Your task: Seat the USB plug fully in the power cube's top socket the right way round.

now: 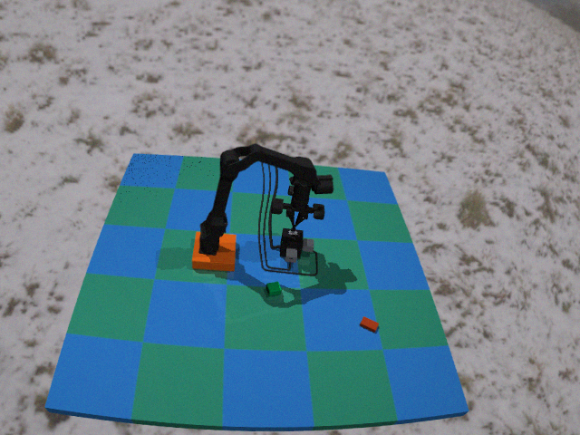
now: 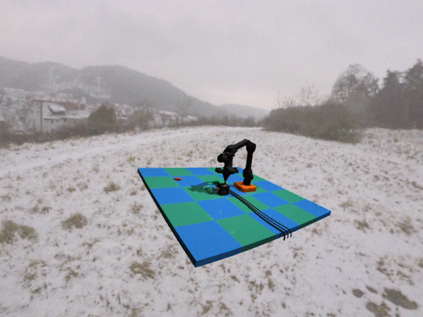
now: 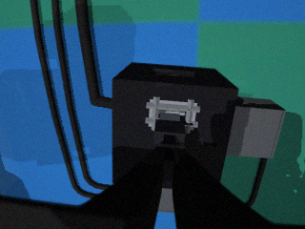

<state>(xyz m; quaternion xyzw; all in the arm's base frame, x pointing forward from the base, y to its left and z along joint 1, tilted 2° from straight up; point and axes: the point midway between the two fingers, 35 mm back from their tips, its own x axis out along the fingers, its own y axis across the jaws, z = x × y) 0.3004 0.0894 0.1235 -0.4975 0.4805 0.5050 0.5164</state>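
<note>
One step done: my claw [image 3: 167, 157] pinches the USB plug [image 3: 168, 128] atop the power cube [image 3: 173, 114] mid-table; extraction, flipping, reseating, retreat remain.

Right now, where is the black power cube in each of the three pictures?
Top: the power cube sits near the middle of the checkered table, right of the orange base, under the tool.
Exterior: it is the small dark block left of the orange base.
Wrist: it fills the centre, its top socket framed in white.
Shared landmark: the three black cables leading away from the cube.
</note>
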